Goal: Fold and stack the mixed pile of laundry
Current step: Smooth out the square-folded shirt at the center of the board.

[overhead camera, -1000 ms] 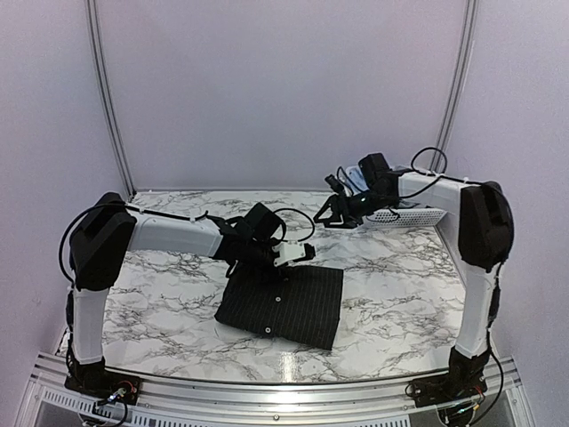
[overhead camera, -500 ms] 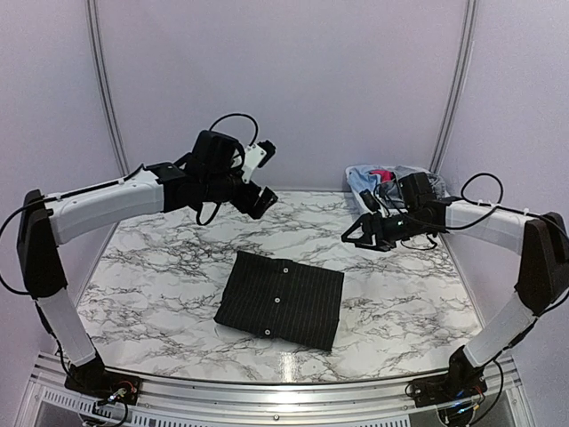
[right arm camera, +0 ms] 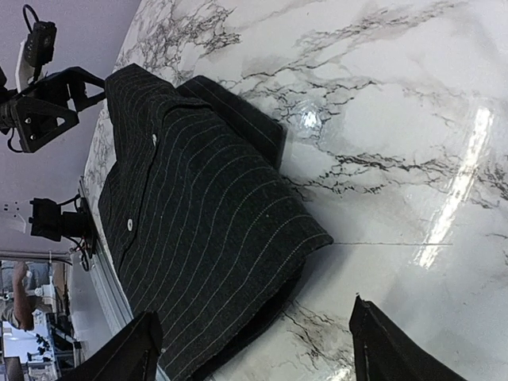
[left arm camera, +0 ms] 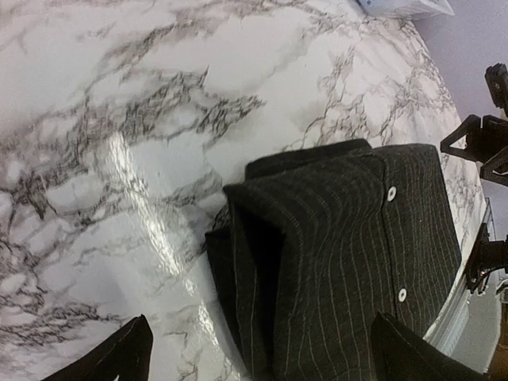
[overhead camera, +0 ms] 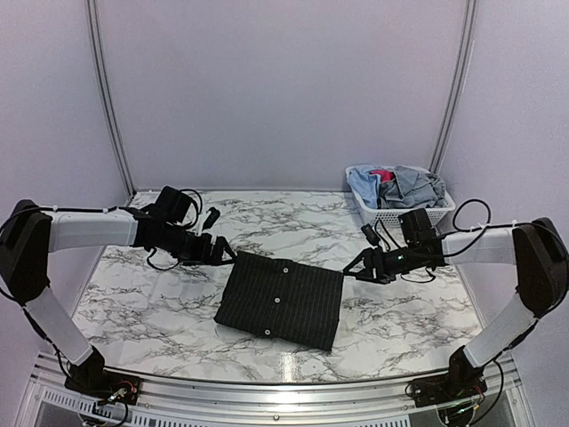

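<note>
Folded shirt [overhead camera: 283,301] lies mid-worktop [overhead camera: 160,302], between left claw [overhead camera: 222,252] and right claw [overhead camera: 356,267]; basket [overhead camera: 404,213] at far right corner holds garments [overhead camera: 400,185].

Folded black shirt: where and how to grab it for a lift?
Take the shirt by its two side edges, left claw from the left, right claw from the right, both low along the table. It lies flat as a thick layered rectangle, so pinching all layers at both edges should keep the fold closed.
</note>
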`<act>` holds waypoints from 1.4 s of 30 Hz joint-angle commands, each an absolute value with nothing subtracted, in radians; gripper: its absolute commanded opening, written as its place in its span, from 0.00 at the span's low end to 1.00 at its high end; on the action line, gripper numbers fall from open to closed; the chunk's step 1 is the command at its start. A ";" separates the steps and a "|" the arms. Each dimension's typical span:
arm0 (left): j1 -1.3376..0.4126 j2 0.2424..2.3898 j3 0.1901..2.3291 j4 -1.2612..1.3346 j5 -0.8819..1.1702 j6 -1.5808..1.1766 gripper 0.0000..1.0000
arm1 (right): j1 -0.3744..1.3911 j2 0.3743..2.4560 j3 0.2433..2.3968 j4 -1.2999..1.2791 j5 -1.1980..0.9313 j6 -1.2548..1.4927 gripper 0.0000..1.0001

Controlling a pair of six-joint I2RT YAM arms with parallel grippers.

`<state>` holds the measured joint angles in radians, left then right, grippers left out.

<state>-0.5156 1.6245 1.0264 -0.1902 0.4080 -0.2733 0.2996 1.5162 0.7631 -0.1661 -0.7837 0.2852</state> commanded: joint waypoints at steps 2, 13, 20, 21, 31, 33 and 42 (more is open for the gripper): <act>-0.491 1.657 0.960 -0.062 0.561 -0.357 0.96 | 0.295 1.578 0.740 -0.011 -0.851 0.289 0.77; -0.532 1.734 0.938 -0.028 0.573 -0.347 0.75 | 0.344 1.694 0.763 0.052 -0.843 0.284 0.75; -0.564 1.778 0.962 -0.021 0.580 -0.350 0.48 | 0.382 1.710 0.811 0.062 -0.855 0.295 0.64; -0.565 1.777 0.962 -0.015 0.587 -0.354 0.43 | 0.386 1.705 0.817 0.062 -0.859 0.301 0.60; -0.564 1.759 0.931 0.092 0.698 -0.441 0.00 | 0.403 1.583 0.900 -0.095 -0.864 0.308 0.12; -0.565 1.761 0.916 0.138 0.740 -0.480 0.00 | 0.403 1.559 0.915 -0.143 -0.850 0.307 0.03; -0.551 1.904 0.901 0.195 0.680 -0.575 0.00 | 0.403 1.582 0.906 -0.261 -0.674 0.291 0.00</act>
<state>-0.5606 1.8305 0.9058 0.1631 0.7078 -0.5251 0.3958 1.5616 0.9009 -0.2050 -0.7731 0.3019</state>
